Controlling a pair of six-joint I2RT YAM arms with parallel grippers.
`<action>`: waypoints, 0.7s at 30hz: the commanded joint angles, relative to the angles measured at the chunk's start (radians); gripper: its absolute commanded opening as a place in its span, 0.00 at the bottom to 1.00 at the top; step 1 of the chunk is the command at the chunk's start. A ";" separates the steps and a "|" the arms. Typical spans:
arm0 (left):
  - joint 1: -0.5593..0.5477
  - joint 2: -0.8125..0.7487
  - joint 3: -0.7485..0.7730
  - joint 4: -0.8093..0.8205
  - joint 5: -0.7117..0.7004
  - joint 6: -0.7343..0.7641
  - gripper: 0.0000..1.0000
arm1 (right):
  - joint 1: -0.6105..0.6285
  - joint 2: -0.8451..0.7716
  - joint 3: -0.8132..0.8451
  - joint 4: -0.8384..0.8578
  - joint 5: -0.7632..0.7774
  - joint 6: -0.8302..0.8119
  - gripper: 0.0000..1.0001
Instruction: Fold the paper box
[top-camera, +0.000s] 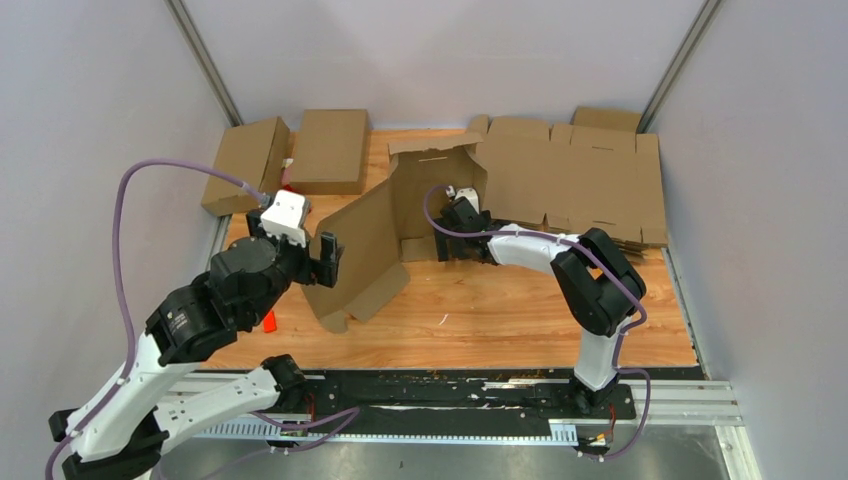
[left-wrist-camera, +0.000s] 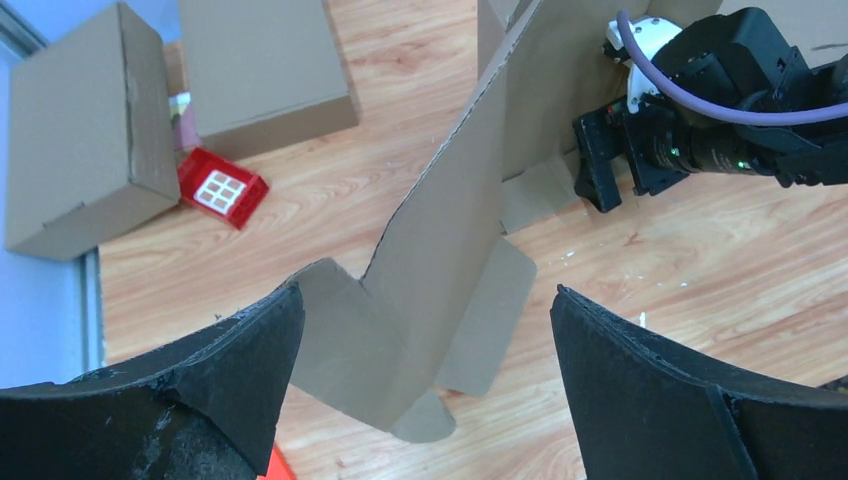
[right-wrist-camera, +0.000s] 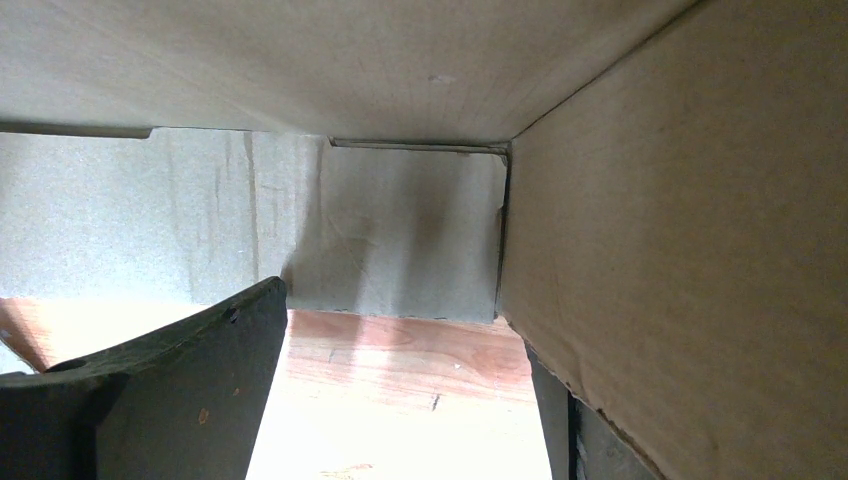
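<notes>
The half-raised paper box stands between my two arms. Its loose side panel rises on edge straight ahead of the left gripper, well beyond the fingertips, with its long axis running away toward the right arm, so the left arm is the nearer one for it. My left jaws are spread as wide as they go and hold nothing, while the right gripper sits inside the box, jaws wide and clamped on nothing, with a box wall close beside one finger; I cannot tell whether it touches.
</notes>
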 joint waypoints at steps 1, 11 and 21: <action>-0.003 0.062 0.070 0.045 0.001 0.146 0.99 | 0.003 -0.022 0.009 -0.038 -0.007 -0.012 0.88; -0.003 0.149 0.122 0.117 0.069 0.389 0.95 | 0.003 -0.025 0.006 -0.041 -0.007 -0.019 0.92; -0.001 0.337 0.203 0.039 0.002 0.359 0.70 | 0.003 -0.041 -0.002 -0.040 -0.007 -0.018 0.92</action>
